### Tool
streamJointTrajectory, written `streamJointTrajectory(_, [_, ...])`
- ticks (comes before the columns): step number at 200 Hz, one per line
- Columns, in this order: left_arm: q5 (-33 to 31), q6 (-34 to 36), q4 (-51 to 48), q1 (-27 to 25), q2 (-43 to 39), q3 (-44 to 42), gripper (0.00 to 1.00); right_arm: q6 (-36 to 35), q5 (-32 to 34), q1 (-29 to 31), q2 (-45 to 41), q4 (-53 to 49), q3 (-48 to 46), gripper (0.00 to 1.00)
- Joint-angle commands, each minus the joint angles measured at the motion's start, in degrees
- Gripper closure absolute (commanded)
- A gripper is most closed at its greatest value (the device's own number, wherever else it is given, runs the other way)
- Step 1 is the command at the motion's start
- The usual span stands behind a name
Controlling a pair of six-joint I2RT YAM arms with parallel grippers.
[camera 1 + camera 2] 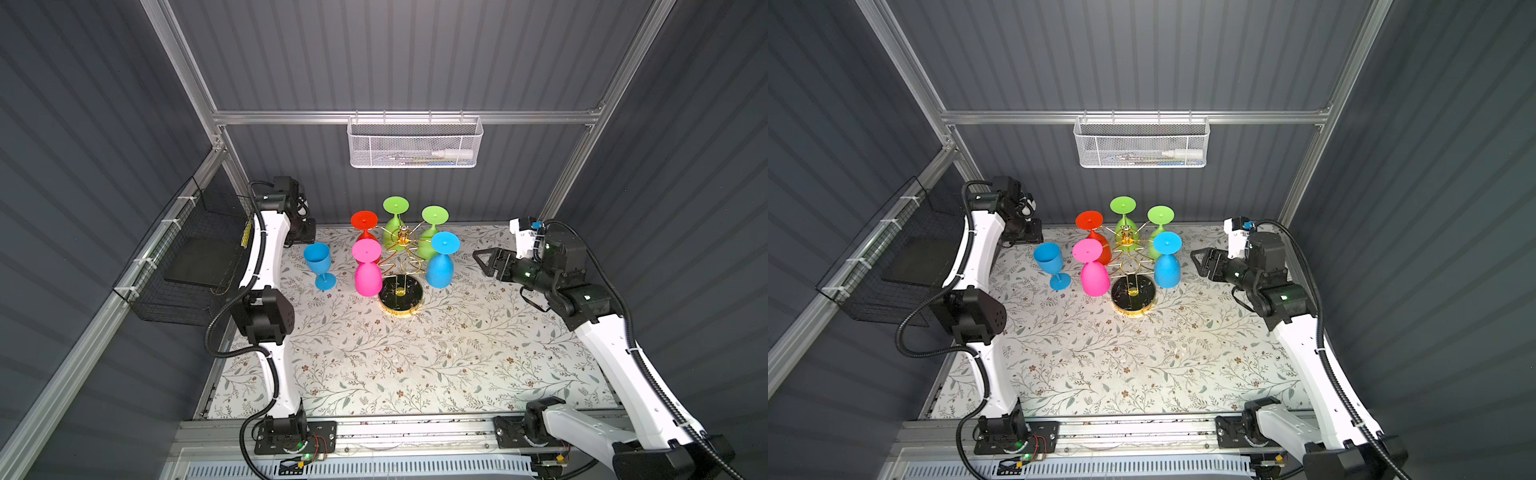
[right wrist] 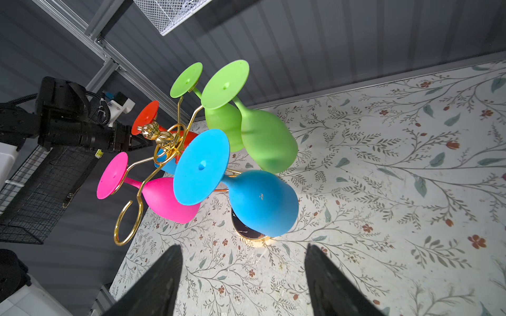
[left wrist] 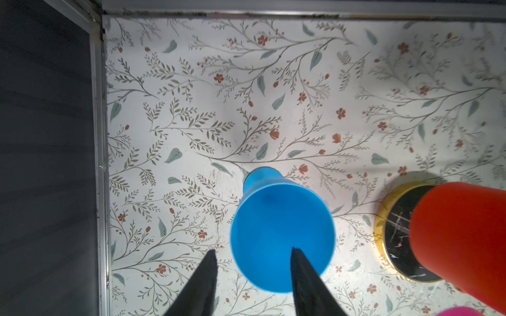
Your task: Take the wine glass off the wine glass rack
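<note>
Beside the wine glass rack stands an upright blue glass.

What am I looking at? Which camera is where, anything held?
A robot: left arm and right arm, each ending in a two-fingered gripper, over a floral table. The two wide pictures come from one overhead stereo camera; the two close ones from a camera on each wrist. On it stands a gold wire rack with five glasses hanging upside down: red glass, two green glasses, pink glass, blue glass. A second blue glass stands upright beside it, apart. The left gripper is open over that glass's rim; the right gripper is open, facing the rack. Nothing is held.
</note>
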Motion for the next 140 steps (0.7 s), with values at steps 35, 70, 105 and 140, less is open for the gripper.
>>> streamJointTrajectory(35, [5.84,-1.35,10.42,0.34,-13.51,-7.61,0.53,3.40,-6.50,-0.43,3.99,6.04,1.91,0.31])
streamJointTrajectory(70, [13.64,-0.99,32.39,0.29,-29.59,-27.70,0.49,7.11,-10.25,-1.21,6.88,9.64,2.00,0.34])
streamJointTrajectory(105, [17.15,-2.28,54.93,0.29,-45.57,-47.14,0.27,11.11,-14.05,-1.66,9.26,14.32,1.76,0.38])
streamJointTrajectory(140, [21.49,-4.10,65.13,0.32,-55.18,-57.73,0.14,14.28,-16.84,-1.74,11.09,17.90,1.65,0.44])
